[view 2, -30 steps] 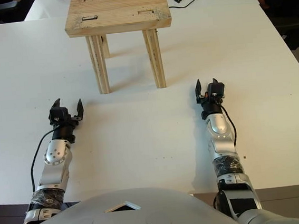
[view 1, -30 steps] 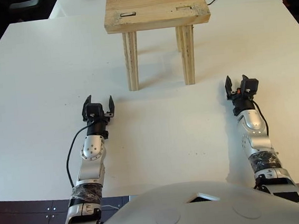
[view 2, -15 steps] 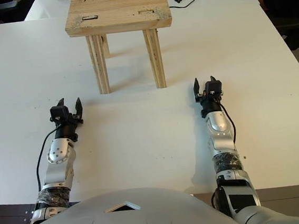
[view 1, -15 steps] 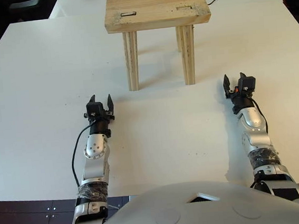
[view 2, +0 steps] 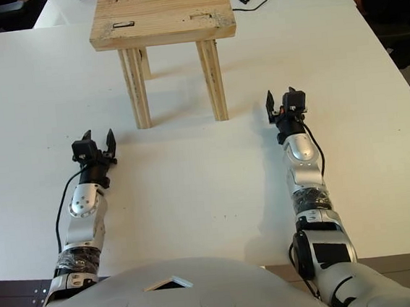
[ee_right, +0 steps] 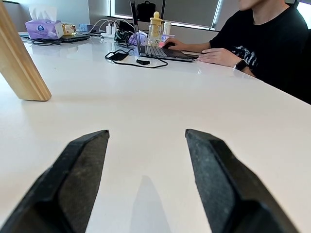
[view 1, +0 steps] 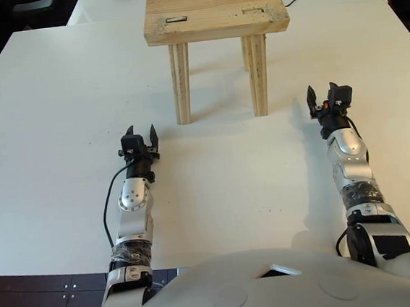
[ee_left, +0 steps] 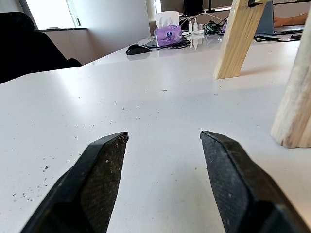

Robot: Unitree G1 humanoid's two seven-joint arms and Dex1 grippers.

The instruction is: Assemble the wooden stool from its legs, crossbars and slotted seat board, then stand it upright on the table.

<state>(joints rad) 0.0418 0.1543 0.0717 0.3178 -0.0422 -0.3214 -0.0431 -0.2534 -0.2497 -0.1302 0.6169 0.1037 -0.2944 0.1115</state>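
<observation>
The wooden stool stands upright at the far middle of the white table, its slotted seat board on top of the legs. Low over the table, in front of the stool's left front leg, my left gripper is open and holds nothing. My right gripper is open too, just right of the right front leg and clear of it. The left wrist view shows two stool legs beyond the open fingers; the right wrist view has one leg off to the side.
A second white table behind holds a mouse, a tissue box, cables and a laptop. A person in black sits at it. Bare tabletop lies on all sides of the stool.
Both arms slid forward toward the stool. The left gripper's fingers have narrowed a little but stay open. The stool has not moved.
</observation>
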